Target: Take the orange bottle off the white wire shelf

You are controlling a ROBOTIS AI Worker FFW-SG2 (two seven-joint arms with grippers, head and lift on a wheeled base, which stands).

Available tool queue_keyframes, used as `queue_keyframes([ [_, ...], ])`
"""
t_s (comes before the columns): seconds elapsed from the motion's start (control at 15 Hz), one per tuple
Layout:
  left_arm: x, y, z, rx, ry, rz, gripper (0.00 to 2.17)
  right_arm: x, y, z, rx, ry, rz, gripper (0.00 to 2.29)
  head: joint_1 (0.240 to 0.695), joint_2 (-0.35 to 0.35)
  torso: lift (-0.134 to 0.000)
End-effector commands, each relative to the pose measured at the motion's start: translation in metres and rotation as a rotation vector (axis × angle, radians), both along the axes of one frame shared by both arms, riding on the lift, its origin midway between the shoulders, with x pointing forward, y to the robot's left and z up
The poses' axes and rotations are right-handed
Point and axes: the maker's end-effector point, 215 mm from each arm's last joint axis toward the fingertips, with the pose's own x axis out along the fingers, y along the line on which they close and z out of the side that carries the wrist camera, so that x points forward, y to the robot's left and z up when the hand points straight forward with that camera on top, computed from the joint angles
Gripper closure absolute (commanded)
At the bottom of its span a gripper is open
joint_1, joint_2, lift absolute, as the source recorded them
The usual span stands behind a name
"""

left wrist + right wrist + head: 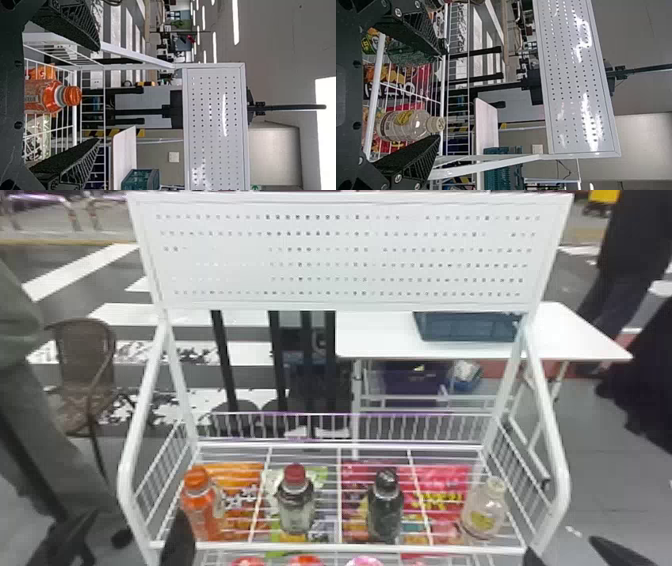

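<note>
Black, ridged fingers [69, 160] of the left gripper [135, 520], spread wide open by the front left corner of the white wire shelf [360, 547]. Open just as wide, by the front right corner, the matching fingers of the right gripper [561, 546].

Upright at the left end of the shelf, the orange bottle [197, 512] with its orange cap; in the left wrist view, seen in the gap between the fingers, with a printed label turned to the camera. Touching a finger or not: hard to tell.

In the head view, in a row to its right, a clear bottle with a dark red cap [295, 507], a dark bottle with a black cap [385, 510] and a clear bottle with a pale cap [484, 512]. Also there, off to the left, a brown woven chair [82, 355]. In the left wrist view, bright strips of ceiling light [235, 21].

Hidden in the left wrist view by the gripper's body, the orange bottle's base. Partly behind a finger in the right wrist view, the dark bottle. Broken up by the wires, colourful packets [442, 485]. Cut off at the head view's bottom edge, round pink and red tops [365, 561], too little visible to identify.
</note>
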Motion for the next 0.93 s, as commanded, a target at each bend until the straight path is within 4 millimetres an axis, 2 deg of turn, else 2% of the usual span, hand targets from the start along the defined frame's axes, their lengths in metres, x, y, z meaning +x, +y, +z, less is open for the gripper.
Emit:
queue_keyframes([
  [0.0, 0.000, 0.000, 0.000, -0.002, 0.001, 0.000, 0.09, 0.001, 0.001, 0.006, -0.034, -0.023, 0.001, 0.16, 0.499, 0.000, 0.000],
  [0.6, 0.001, -0.001, -0.005, -0.004, 0.011, -0.003, 0.09, 0.001, 0.001, 0.007, -0.044, -0.026, 0.004, 0.16, 0.499, 0.000, 0.000],
  [0.73, 0.007, -0.003, -0.021, -0.017, 0.030, -0.007, 0.09, 0.001, 0.002, 0.007, -0.044, -0.027, 0.004, 0.16, 0.499, 0.000, 0.000],
  [0.87, 0.015, -0.011, -0.058, -0.023, 0.077, -0.016, 0.09, 0.000, 0.003, 0.009, -0.045, -0.029, 0.011, 0.16, 0.499, 0.000, 0.000],
])
